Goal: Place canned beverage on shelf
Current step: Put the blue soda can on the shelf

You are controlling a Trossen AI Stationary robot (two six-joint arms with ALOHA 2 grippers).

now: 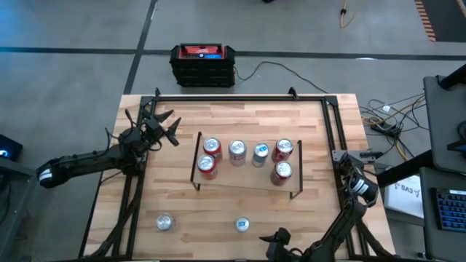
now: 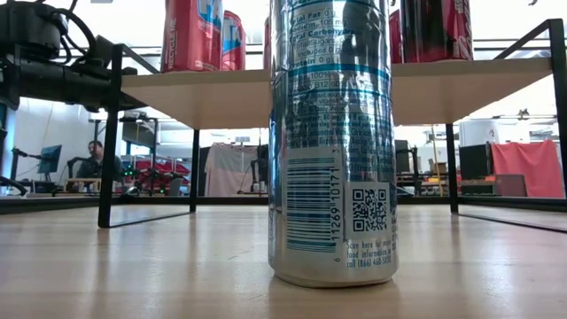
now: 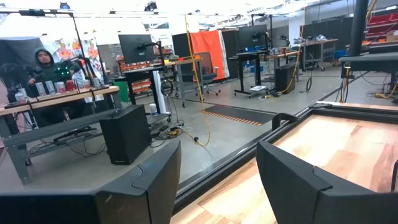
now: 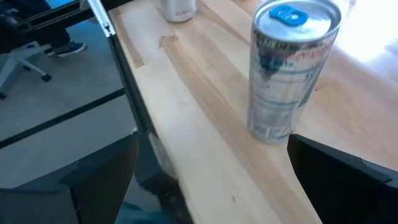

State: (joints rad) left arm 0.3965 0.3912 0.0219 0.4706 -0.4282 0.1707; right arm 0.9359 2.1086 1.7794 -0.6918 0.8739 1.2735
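**Right claw open beside the blue-topped can at the near edge**

Nearest to me, my right claw (image 1: 277, 238) sits at the tabletop's (image 1: 320, 145) near edge, right of the middle, its fingers spread wide with nothing between them. Just beside it stands the silver can with the blue tab (image 4: 289, 68), upright on the bare wood and not touched. A second silver can (image 1: 165, 222) stands upright further along the same near edge, toward the near left corner.

Past those, in the middle of the tabletop, is the shelf (image 1: 247, 177). I count six cans standing on its board: three red ones (image 1: 212, 146) and a silver pair (image 1: 237, 150) along the far side, plus one red one (image 1: 282, 171) toward the right end.

Farthest out, my left claw (image 1: 166, 124) hovers near the far left corner, fingers apart and holding nothing, pointing out toward the room. A person (image 3: 45, 62) sits at a desk there.
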